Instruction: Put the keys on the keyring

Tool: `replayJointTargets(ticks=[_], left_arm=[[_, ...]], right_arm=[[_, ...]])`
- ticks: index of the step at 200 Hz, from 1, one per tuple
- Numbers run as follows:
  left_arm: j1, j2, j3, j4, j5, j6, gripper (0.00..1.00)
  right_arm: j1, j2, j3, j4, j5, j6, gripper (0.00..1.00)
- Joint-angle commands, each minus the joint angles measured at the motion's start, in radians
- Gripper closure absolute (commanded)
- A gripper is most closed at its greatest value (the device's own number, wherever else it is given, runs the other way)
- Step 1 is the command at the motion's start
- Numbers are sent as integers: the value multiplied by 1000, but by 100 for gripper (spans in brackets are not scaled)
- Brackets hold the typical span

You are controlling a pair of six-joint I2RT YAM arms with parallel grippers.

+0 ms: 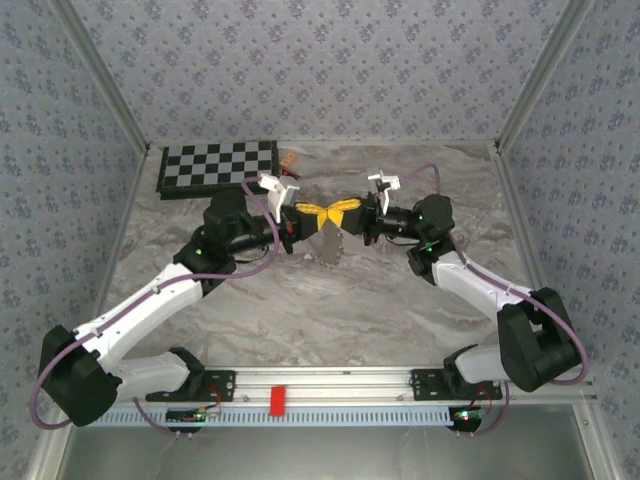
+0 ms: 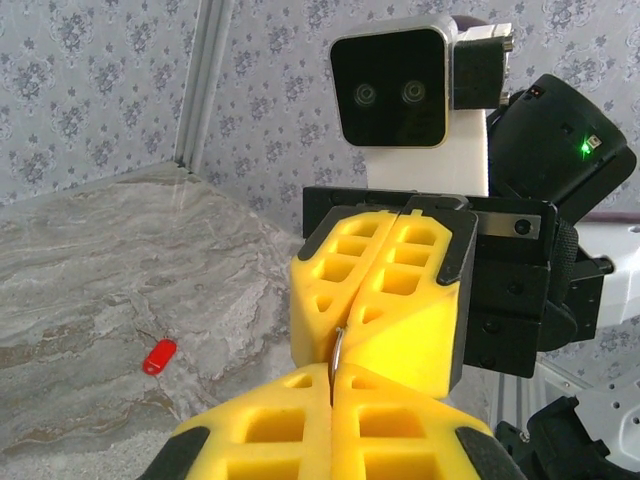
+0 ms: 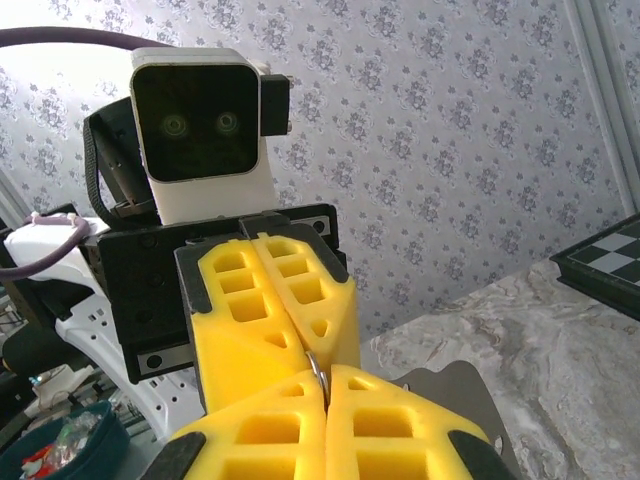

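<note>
The right gripper (image 1: 342,208) is clenched, its yellow fingers (image 2: 400,290) pressed flat together. It meets the left gripper (image 1: 312,212) tip to tip above the marble table (image 1: 300,310), and the left gripper is clenched in the same way.

In the left wrist view a thin silvery sliver — the edge of the keyring (image 2: 338,356) — shows right at the right gripper's fingertips. It runs from their seam down into the seam of the left gripper's fingers, so both pairs pinch it between them. The right wrist view shows the same sliver at the same joint. The rest of the loop is hidden inside the fingers.

The key (image 2: 159,356) lies flat on the table with its red head plain to see. In the left wrist view it is below and to the left of the right gripper, well apart from it and touched by nothing. Its blade is too small to make out.

From above, a grey plate (image 1: 330,250) lies on the table just under the right gripper's fingertips. A checkerboard (image 1: 215,165) lies farther back and to the left of the right gripper, with an orange-brown piece (image 1: 290,162) just beside the board's right corner. A red block (image 1: 277,400) sits on the rail (image 1: 350,380) at the near edge — well apart from the right gripper.
</note>
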Motion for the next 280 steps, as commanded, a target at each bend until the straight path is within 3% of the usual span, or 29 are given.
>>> replayJointTargets(ticks=[1, 28, 41, 53, 80, 89, 164, 280], left_arm=[[-3, 6, 25, 19, 24, 5, 100], [6, -7, 16, 30, 13, -16, 100], [13, -17, 6, 42, 1, -32, 88], [23, -29, -7, 60, -14, -54, 70], [45, -52, -27, 79, -47, -90, 65], [49, -59, -33, 81, -62, -94, 59], [56, -36, -40, 94, -77, -125, 58], [48, 42, 0, 88, -40, -133, 56]], right_arm=[[32, -9, 37, 16, -36, -17, 100], [36, -51, 6, -73, 37, -70, 100], [41, -89, -23, -128, 113, -146, 100], [48, -133, -48, -187, 190, -205, 100], [77, -229, -86, -318, 371, -334, 100], [90, -256, -103, -335, 425, -360, 100], [180, -399, -193, -401, 768, -515, 100], [242, -426, -184, -471, 995, -575, 100]])
